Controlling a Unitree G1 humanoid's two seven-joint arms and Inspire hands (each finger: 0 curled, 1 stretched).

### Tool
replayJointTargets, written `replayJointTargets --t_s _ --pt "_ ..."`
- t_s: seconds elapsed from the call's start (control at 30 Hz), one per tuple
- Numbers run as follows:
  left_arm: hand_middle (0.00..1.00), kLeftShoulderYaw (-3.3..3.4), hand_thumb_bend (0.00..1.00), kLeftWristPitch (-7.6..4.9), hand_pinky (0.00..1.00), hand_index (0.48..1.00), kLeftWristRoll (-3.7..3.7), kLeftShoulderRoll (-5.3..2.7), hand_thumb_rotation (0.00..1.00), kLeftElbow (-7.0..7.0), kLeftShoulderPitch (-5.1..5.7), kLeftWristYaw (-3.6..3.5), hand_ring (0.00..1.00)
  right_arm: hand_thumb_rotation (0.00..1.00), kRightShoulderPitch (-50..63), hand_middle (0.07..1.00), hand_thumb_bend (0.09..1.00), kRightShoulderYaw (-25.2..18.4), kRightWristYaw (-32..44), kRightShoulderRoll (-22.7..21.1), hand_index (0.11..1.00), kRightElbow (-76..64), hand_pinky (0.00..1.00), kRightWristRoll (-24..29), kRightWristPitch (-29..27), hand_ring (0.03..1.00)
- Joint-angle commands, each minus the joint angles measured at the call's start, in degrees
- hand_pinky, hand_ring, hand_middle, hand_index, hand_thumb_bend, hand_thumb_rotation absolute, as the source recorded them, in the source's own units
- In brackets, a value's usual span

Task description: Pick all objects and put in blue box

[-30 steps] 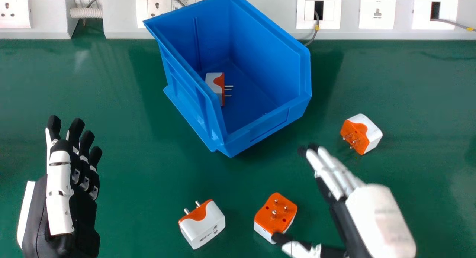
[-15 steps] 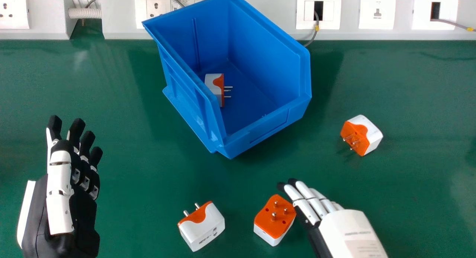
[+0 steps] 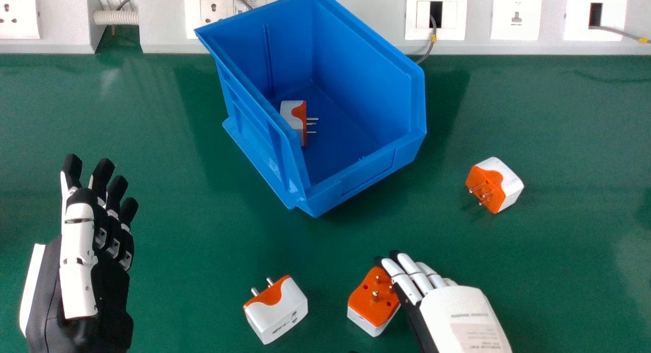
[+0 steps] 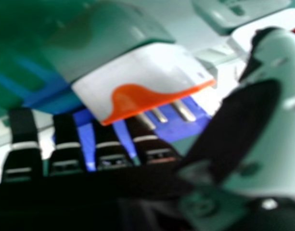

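Observation:
My left hand (image 3: 96,261) rests at the far left of the head view, open. My right hand (image 3: 457,312) is open at the lower right, fingers partly over the right side of an orange and white adapter (image 3: 368,302). In the right hand view that adapter (image 4: 147,72) lies between the fingertips and the thumb of my right hand (image 4: 234,134). A second adapter (image 3: 279,310) lies left of it, a third (image 3: 494,185) farther right. The blue box (image 3: 361,180) holds another adapter (image 3: 293,120) at its left wall.
The green table (image 3: 168,231) carries everything. Behind the box, a pale trunking (image 3: 376,17) with wall sockets and a grey cable (image 3: 432,42) runs along the table's back edge.
My right hand has moved left and nearer, from between the far right adapter and the middle one to the middle one's right side. The left hand has stayed about where it was.

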Motion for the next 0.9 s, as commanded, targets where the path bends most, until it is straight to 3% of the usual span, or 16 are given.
replayJointTargets --t_s 0.0,0.13,0.2,0.27,0.4,0.47,0.63,0.67,0.73,0.83,0.87 --pt "1.00 0.59 0.16 -0.11 1.00 0.993 -1.01 0.88 1.00 -1.48 -0.31 -0.60 1.00 0.67 -1.1 0.908 0.499 0.4 -0.2 0.5 0.881 0.9 0.73 0.3 0.8 0.863" --pt "1.00 0.91 0.17 0.74 1.00 0.997 -1.94 1.07 1.00 -2.08 -0.21 -0.42 1.00 0.65 -2.2 0.907 0.497 0.9 -0.5 0.6 0.880 2.2 0.73 0.8 1.5 0.865" --pt "1.00 0.95 0.17 0.86 1.00 0.996 -1.52 1.22 1.00 -2.38 -0.10 0.04 1.00 0.64 -2.7 0.908 0.496 1.0 -0.5 0.8 0.881 3.0 0.74 0.8 2.1 0.867" --pt "1.00 1.07 0.17 0.80 1.00 0.994 -1.53 1.36 1.00 -2.35 -0.13 -0.08 1.00 0.63 -3.3 0.909 0.496 1.1 -1.0 0.9 0.881 4.0 0.74 0.7 2.5 0.868" --pt "1.00 1.33 0.18 1.00 1.00 0.995 -2.70 1.80 1.00 -2.21 -0.26 -0.96 1.00 0.61 -4.8 0.908 0.498 1.6 -0.9 1.1 0.881 5.9 0.73 0.8 3.5 0.866" --pt "1.00 1.43 0.18 1.46 1.00 0.997 -3.24 1.69 1.00 -2.63 -0.19 -0.70 1.00 0.62 -5.5 0.907 0.494 1.8 -1.0 1.3 0.880 7.1 0.73 1.0 4.0 0.865" --pt "1.00 1.72 0.17 0.86 1.00 0.998 -2.39 1.86 1.00 -2.70 -0.05 -0.70 1.00 0.61 -7.4 0.901 0.492 2.1 -1.0 1.9 0.874 10.5 0.72 1.7 4.7 0.856" --pt "1.00 1.84 0.17 1.29 1.00 0.998 -2.79 1.58 1.00 -2.95 -0.07 -0.26 1.00 0.61 -7.7 0.900 0.492 2.2 -0.6 2.0 0.872 10.9 0.72 1.8 5.0 0.854" --pt "1.00 1.94 0.17 1.30 1.00 0.999 -2.87 1.79 1.00 -3.02 -0.07 -0.54 1.00 0.61 -8.3 0.898 0.492 2.4 -0.2 2.2 0.871 12.1 0.72 2.0 5.4 0.853" --pt "1.00 1.88 0.17 1.70 1.00 0.995 -2.40 1.86 1.00 -3.61 0.07 -0.12 1.00 0.60 -9.3 0.898 0.493 2.8 -0.9 2.5 0.871 14.3 0.72 1.9 5.9 0.854" --pt "1.00 1.91 0.17 1.66 1.00 0.996 -2.55 1.80 1.00 -3.60 0.07 -0.20 1.00 0.58 -9.6 0.893 0.499 2.8 -1.5 2.6 0.866 15.0 0.72 2.2 5.4 0.847"
